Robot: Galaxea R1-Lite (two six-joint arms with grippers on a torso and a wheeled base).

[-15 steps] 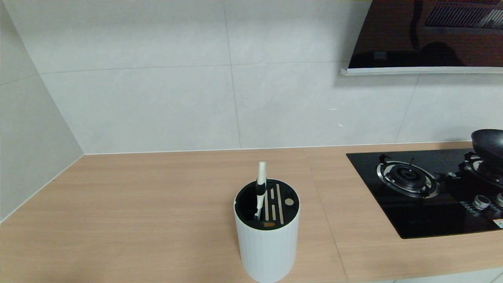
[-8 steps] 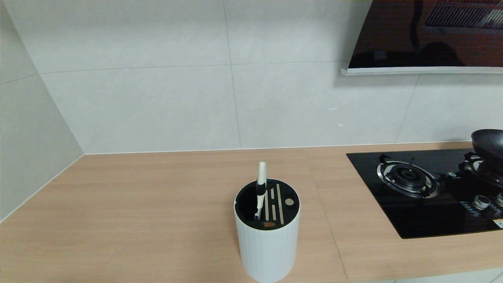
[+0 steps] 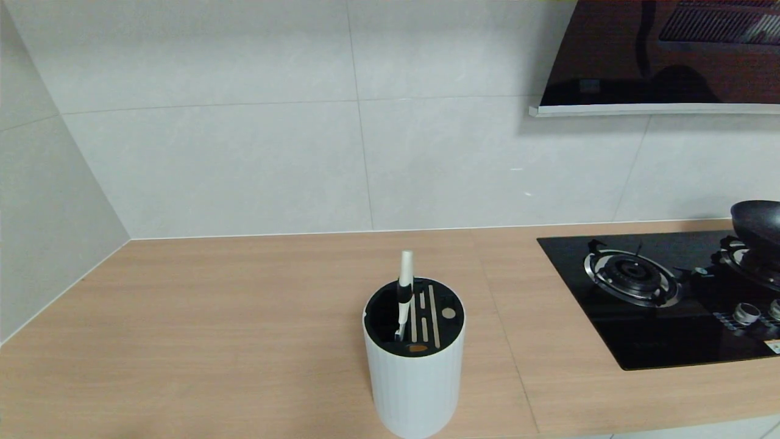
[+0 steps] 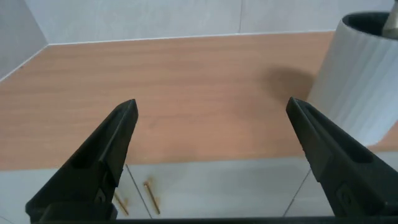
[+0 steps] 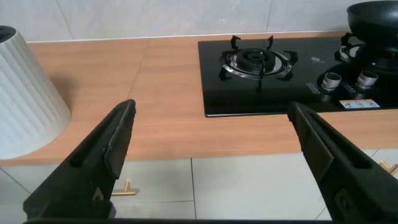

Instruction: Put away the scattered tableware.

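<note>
A white ribbed utensil holder [image 3: 414,366] with a black slotted top stands near the front edge of the wooden counter [image 3: 244,317]. One utensil with a white and black handle [image 3: 404,286] stands upright in its open compartment. My left gripper [image 4: 211,124] hangs open below and in front of the counter edge, with the holder [image 4: 357,74] off to one side. My right gripper [image 5: 211,124] is open too, low in front of the counter, between the holder [image 5: 28,99] and the hob [image 5: 280,71]. Both hold nothing.
A black gas hob [image 3: 664,299] with burners and knobs takes up the counter's right side, with a dark pan [image 3: 755,222] on the far burner. An extractor hood [image 3: 658,61] hangs above. Tiled walls close the back and left. Cabinet fronts with brass handles [image 4: 149,193] lie below the counter.
</note>
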